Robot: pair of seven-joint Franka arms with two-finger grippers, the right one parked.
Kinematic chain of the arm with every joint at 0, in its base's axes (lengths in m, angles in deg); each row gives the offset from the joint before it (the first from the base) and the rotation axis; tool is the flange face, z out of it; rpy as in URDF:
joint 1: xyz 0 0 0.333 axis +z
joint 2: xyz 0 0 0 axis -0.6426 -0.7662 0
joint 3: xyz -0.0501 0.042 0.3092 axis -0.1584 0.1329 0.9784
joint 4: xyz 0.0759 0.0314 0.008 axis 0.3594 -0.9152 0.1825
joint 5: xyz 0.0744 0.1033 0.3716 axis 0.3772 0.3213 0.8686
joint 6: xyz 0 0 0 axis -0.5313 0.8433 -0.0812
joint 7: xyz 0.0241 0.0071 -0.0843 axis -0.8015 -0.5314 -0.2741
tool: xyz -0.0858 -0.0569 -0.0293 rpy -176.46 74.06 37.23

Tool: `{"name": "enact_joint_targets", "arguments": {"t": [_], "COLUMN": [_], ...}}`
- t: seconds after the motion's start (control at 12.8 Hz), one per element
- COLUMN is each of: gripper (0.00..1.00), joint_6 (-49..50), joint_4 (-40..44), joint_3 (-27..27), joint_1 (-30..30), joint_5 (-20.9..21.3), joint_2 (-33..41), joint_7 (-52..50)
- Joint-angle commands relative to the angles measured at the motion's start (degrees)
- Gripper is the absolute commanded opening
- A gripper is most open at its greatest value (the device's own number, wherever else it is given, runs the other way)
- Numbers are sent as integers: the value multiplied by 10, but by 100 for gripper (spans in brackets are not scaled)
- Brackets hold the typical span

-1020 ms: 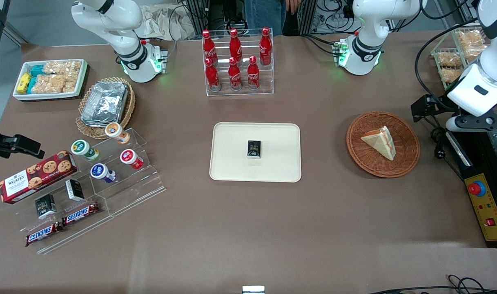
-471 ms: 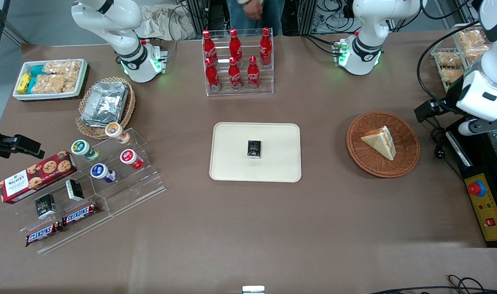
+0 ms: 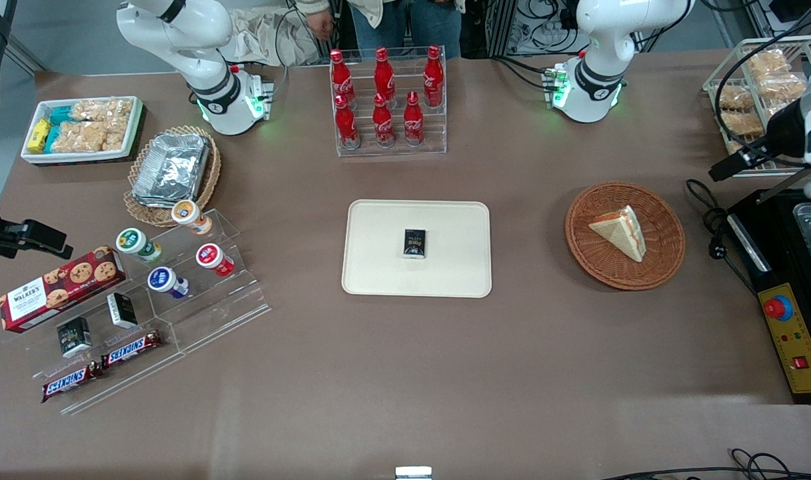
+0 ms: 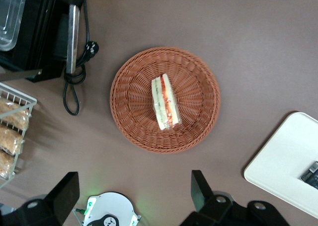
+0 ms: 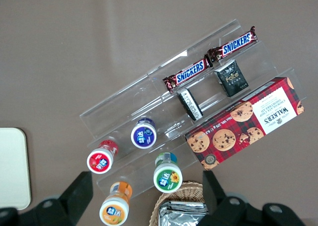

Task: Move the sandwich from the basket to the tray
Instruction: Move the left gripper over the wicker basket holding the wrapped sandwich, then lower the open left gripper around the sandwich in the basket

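So our gripper [image 4: 131, 198] hangs high above the basket [image 4: 129, 112], fingers spread wide and holding nothing, lined up for a straight drop. One sandwich [image 4: 165, 102] lies on its side directly below in that one basket; one tray [image 4: 283, 171] sits off sideways, already carrying one small dark packet [image 4: 312, 172].

Cola bottles [image 3: 386, 100] in rack; Snickers bars [image 3: 102, 365] on stand.

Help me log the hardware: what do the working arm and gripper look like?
The working arm is glossy white with black joint bands and black cabling; its base glows green. The gripper, raised near the basket, has matte black fingers.
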Motion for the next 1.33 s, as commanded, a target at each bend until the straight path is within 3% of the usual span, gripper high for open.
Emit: {"name": "enact_joint_targets", "arguments": {"t": [0.0, 0.39, 0.86, 1.25], "gripper": [100, 100, 100, 100], "joint_6": [-30, -135, -205, -291], "joint_4": [-65, -202, -264, -308], "joint_3": [-6, -10, -11, -44], "joint_1": [5, 3, 0, -22], "joint_5": [-10, -12, -11, -11], "joint_2": [58, 131, 103, 44], "joint_7": [-72, -101, -113, -199]}}
